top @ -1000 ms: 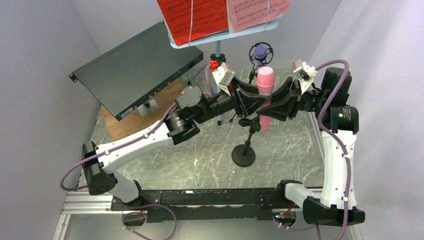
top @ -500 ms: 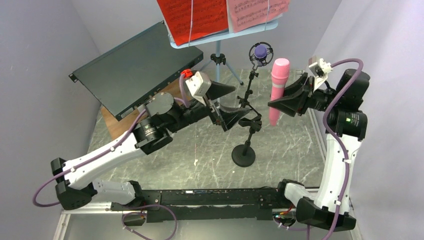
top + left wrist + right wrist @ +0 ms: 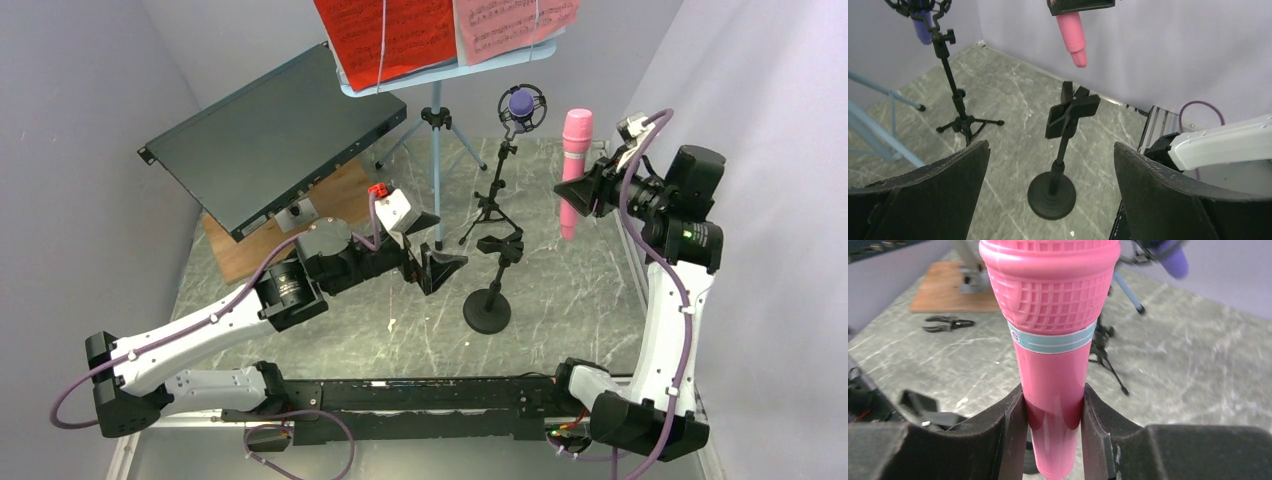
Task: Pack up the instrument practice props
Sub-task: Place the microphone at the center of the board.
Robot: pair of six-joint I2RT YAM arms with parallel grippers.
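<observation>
Music rack (image 3: 436, 170) at the back on tripod legs, red page (image 3: 385, 35) and pink page (image 3: 515, 25) on its shelf. Looks tall, light and top-heavy; take it by the pole, not the perforated shelf. Well apart from both grippers.

Round-base stand (image 3: 489, 305) mid-table, clip empty. Stiff, probably weighted at the foot; grab the stem. It sits just in front of the left gripper (image 3: 437, 245), which gapes wide with nothing in it.

Tripod stand (image 3: 490, 205) behind it, spindly, carrying the purple microphone (image 3: 520, 102) in a cradle on top. Near neither gripper.

Pink microphone (image 3: 1050, 315): looks like hollow toy plastic, so light and stiff. Smooth barrel, likely slippery; ribbed head gives better purchase. Right gripper (image 3: 1052, 410) is clamped on the barrel below the blue band, head up, close to upright, tail poking out under the pads. It hangs in the air on the right side of the table (image 3: 590, 290), clear of both stands.
</observation>
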